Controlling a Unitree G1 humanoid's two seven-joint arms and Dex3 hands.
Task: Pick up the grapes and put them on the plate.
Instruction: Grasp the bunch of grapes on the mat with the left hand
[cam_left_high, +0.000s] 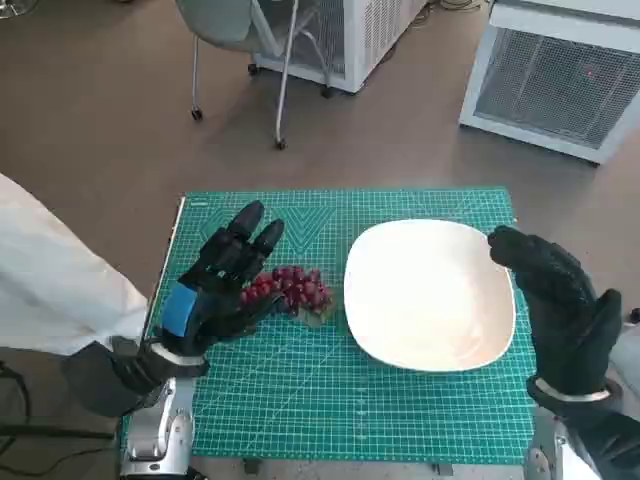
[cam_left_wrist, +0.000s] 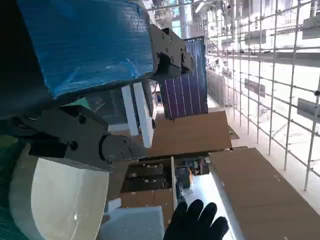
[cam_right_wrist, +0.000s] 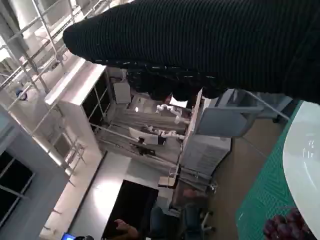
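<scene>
Without touching grapes (cam_left_high: 293, 288), left hand (cam_left_high: 222, 282) hovers beside.

My head camera looks steeply down on the desk (cam_left_high: 440, 420) from close above. The camera behind my left hand (cam_left_wrist: 85, 55) faces across the plate (cam_left_wrist: 55, 200) into the room. The right wrist camera, turned sideways, shares that plate (cam_right_wrist: 305, 155) and the grapes (cam_right_wrist: 287, 227).
</scene>
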